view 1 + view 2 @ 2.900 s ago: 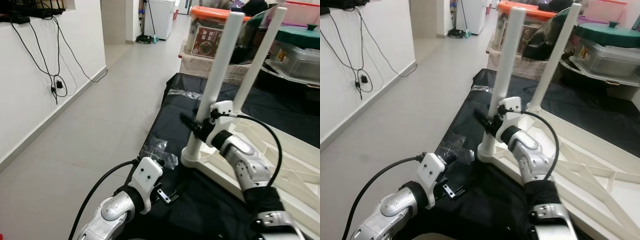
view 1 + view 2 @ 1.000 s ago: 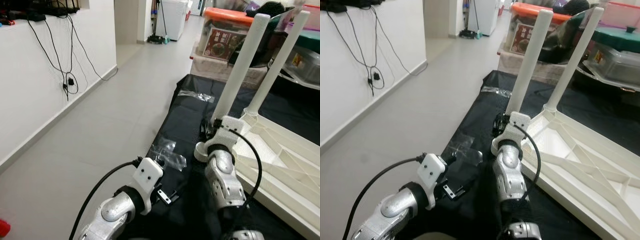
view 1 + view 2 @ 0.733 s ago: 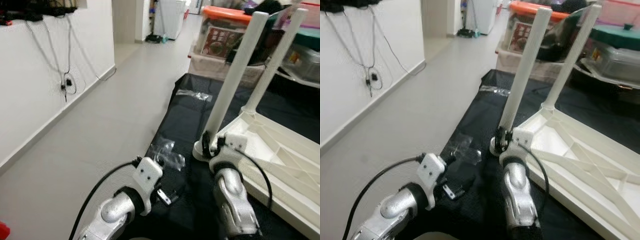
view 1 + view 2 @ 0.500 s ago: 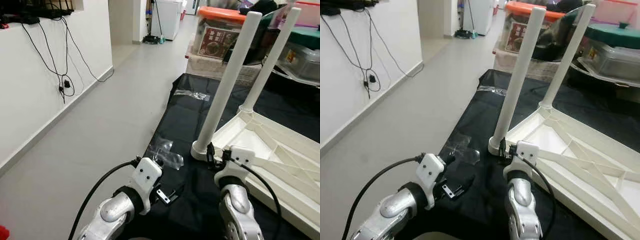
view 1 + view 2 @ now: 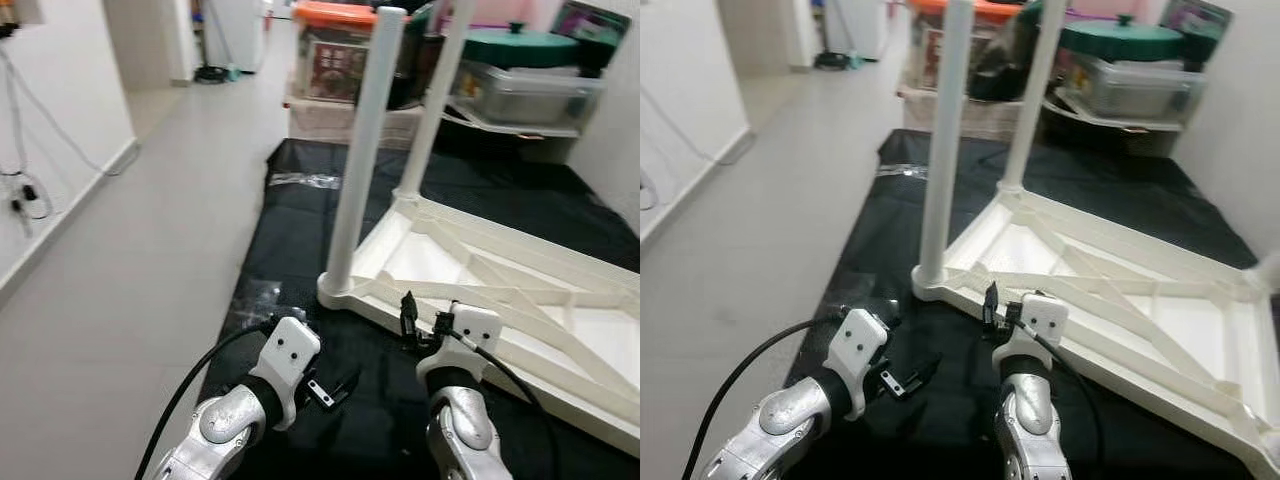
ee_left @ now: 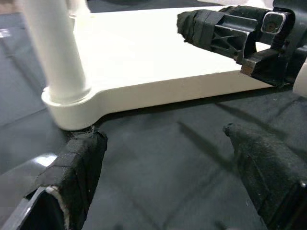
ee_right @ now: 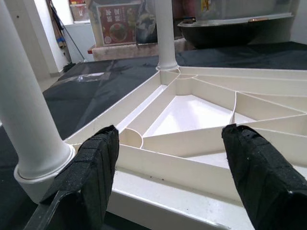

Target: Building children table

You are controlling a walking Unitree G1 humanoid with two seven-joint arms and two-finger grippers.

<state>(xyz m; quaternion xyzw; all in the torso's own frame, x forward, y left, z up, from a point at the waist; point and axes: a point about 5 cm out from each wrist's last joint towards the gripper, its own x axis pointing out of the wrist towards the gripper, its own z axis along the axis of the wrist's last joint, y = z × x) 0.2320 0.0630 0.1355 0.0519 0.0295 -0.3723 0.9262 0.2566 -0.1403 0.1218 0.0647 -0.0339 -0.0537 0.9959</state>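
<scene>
Lying upside down on a black-covered table top above grey floor point(image 5: 130, 240), white table point(image 5: 500, 290), both end effectors point(image 5: 335, 385) point(image 5: 410, 320) spread open, empty

White table point(image 5: 520, 290) — black-covered table top

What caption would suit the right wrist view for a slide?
Open right gripper facing the ribbed underside of the upturned white table, one fitted leg close by.

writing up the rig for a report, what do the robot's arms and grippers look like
Both arms are silver metal with rounded segments, each ending in a white block-shaped wrist housing fed by a black cable. The left gripper and right gripper each have two long black fingers, their tips wrapped in black textured tape.
</scene>
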